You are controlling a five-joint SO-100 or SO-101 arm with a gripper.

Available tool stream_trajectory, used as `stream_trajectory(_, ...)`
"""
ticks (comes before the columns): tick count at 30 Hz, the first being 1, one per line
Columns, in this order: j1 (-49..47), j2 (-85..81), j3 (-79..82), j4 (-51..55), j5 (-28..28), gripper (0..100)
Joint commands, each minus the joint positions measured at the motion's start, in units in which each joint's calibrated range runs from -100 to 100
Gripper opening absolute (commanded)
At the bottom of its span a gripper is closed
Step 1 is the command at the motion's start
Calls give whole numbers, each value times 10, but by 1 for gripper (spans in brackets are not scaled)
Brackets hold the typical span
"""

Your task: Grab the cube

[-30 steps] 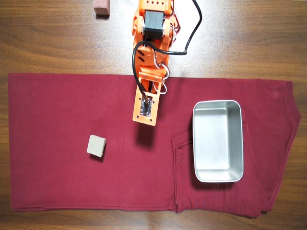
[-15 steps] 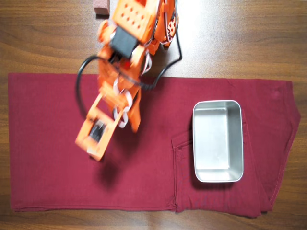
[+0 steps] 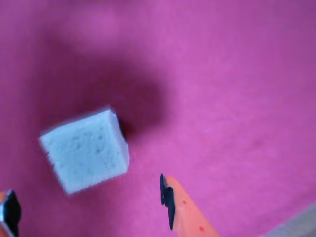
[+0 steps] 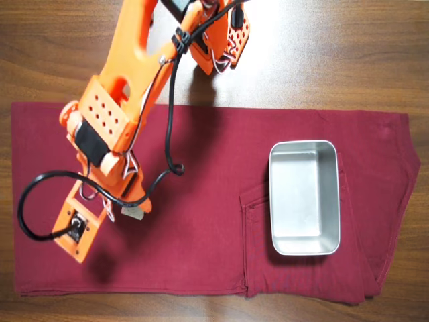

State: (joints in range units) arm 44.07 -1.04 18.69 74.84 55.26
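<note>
The cube [image 3: 86,150] is small, pale and sponge-like, and lies on the red cloth [image 3: 227,98]. In the wrist view my orange gripper [image 3: 90,206] is open, with one fingertip [image 3: 168,197] at the bottom centre and the other at the bottom left corner. The cube sits just beyond the gap between them, apart from both. In the overhead view the gripper [image 4: 126,206] is low over the left part of the cloth, and only a pale corner of the cube [image 4: 135,214] shows beside it.
A rectangular metal tray [image 4: 273,201] stands on the right part of the dark red cloth [image 4: 201,255], far from the arm. The cloth lies on a wooden table [image 4: 335,54]. A black cable [image 4: 30,201] loops to the left of the gripper.
</note>
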Motion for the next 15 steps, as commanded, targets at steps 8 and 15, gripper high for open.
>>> stream_trajectory(8,-50,105,-47,-82,-36,28)
stream_trajectory(15,-74,100,-76,-67,-48,0)
